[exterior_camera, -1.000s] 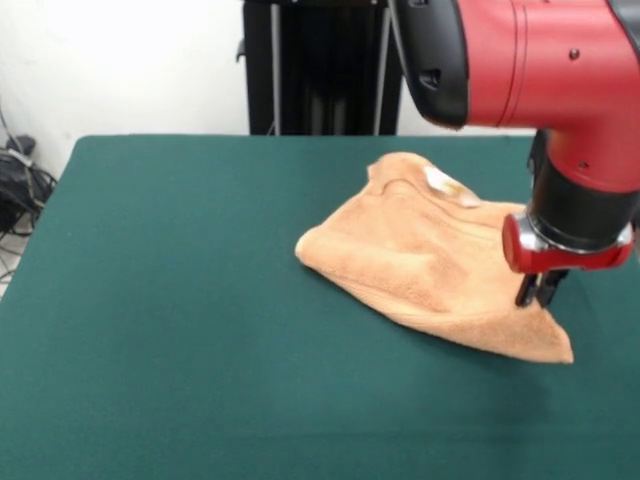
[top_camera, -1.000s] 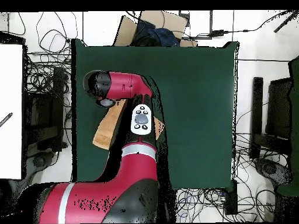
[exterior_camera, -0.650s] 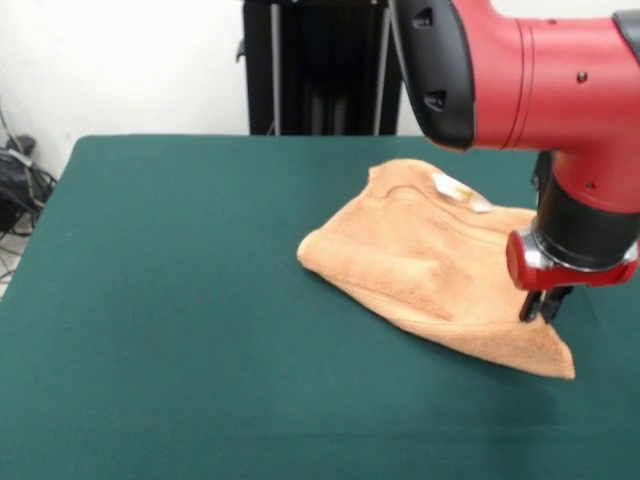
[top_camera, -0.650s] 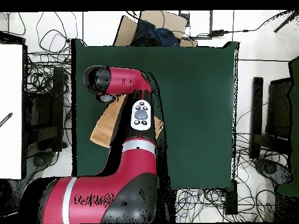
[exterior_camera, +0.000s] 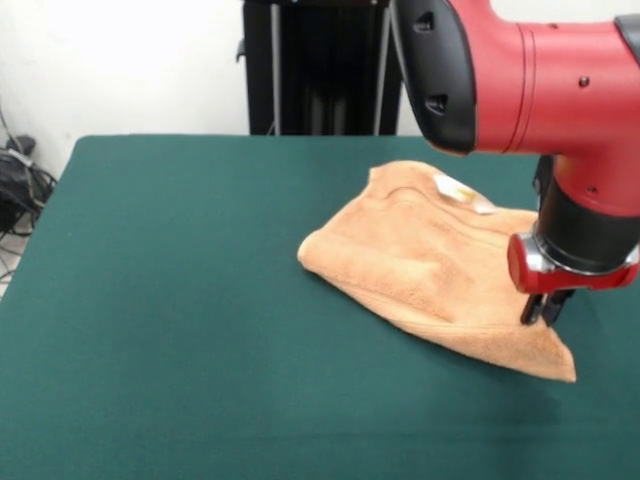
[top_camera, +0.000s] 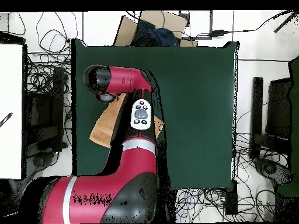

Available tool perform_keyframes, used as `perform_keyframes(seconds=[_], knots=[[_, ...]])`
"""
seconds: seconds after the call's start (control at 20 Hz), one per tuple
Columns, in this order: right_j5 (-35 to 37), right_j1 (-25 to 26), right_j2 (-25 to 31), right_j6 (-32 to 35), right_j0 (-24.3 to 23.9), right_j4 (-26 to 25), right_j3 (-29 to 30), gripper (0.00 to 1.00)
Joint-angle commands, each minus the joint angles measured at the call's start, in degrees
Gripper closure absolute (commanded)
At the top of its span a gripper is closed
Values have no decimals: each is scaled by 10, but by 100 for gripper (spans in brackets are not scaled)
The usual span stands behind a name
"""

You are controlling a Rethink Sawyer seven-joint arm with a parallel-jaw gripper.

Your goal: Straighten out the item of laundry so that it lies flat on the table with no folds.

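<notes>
Terry towel (exterior_camera: 430, 270) (folded, corner under end effector (exterior_camera: 541, 310))

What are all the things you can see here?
towel: one, light orange-brown, rumpled with folds, on the right part of the table in the front view
label: one, white, at the towel's far edge
table: one, dark green top, under the towel
cables: many, dark, on the floor around the table in the overhead view
arm: one, red and black, reaching over the towel
gripper: one, black, at the towel's near right corner, closed on it
</notes>
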Motion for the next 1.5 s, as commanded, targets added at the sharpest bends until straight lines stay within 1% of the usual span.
perform_keyframes(seconds=[0.05,0.2,0.45,0.8,0.85,1.1,1.25,1.35,1.45,1.5], knots=[[79,-3,42,22,-1,-16,-62,100],[110,2,39,13,1,-21,-97,100],[127,7,40,7,1,-24,-118,100],[94,-5,44,8,-3,-21,-82,100],[94,-5,42,10,-2,-21,-82,0],[82,-9,41,12,-1,-22,-74,0],[71,-15,41,14,-2,-22,-60,0],[62,-14,42,7,0,-27,-63,0],[51,-20,42,30,-1,-17,-37,0],[30,-25,48,31,-5,-13,-12,0]])
